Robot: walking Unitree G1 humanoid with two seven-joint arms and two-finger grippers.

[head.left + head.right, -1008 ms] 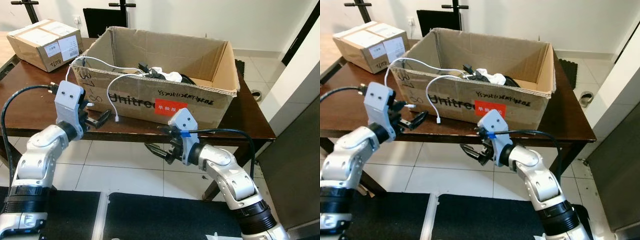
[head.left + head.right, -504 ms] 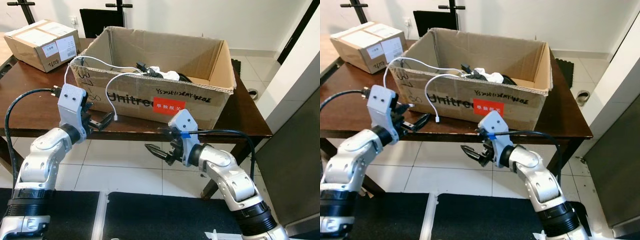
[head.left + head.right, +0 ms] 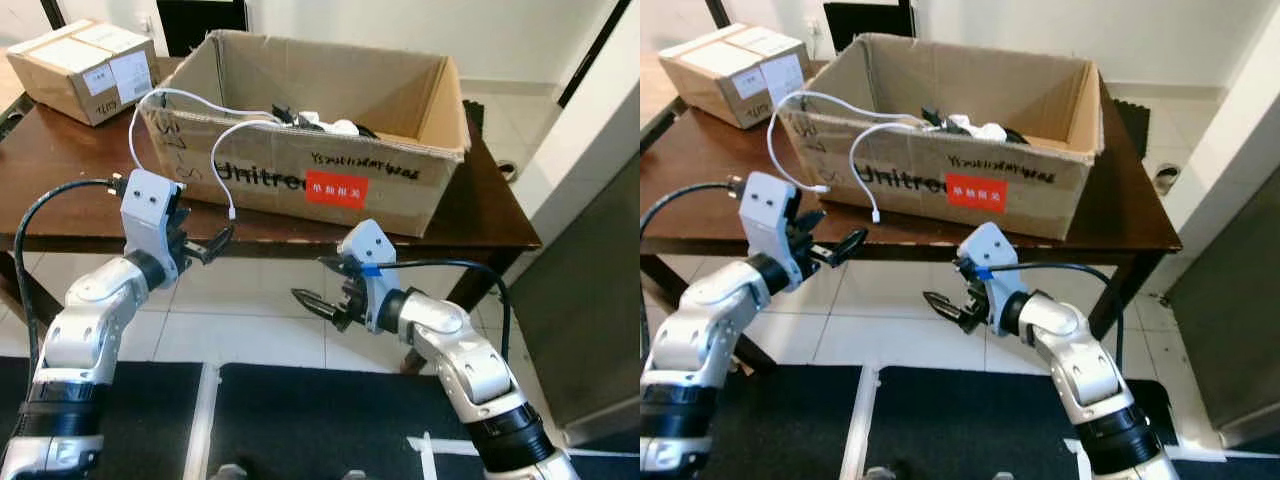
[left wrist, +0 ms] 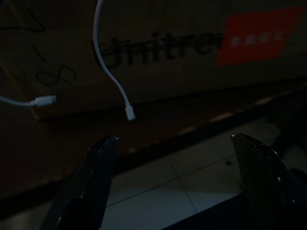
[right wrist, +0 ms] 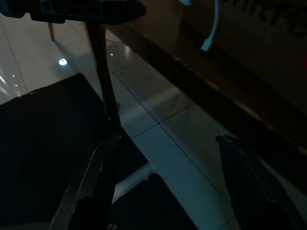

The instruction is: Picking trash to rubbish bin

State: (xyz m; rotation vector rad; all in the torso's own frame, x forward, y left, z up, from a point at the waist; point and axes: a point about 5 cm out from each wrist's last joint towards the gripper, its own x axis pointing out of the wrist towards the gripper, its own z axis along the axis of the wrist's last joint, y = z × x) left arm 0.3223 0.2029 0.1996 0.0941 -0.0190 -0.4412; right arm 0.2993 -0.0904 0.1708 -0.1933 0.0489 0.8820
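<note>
Trash (image 3: 318, 123) is sitting inside the open cardboard box (image 3: 300, 180) on the brown table (image 3: 60, 190); white cables (image 3: 222, 165) are hanging over the box's front wall. Left gripper (image 3: 207, 246) is hovering at the table edge, fingers spread wide, empty. Right gripper (image 3: 322, 303) is hanging above tabletop height over the tiled floor (image 3: 250, 320), also gaping, empty.

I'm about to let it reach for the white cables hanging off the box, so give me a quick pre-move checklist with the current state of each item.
1. Left gripper open and holding nothing: ok.
2. Right gripper open and holding nothing: ok.
3. White cable end hangs free over the cardboard box front, near the left gripper: ok.
4. Left gripper above table edge height: ok.
5. Right gripper above table edge height, over the floor: ok for reaching the box.
6. Rubbish bin located: cannot tell.
</note>
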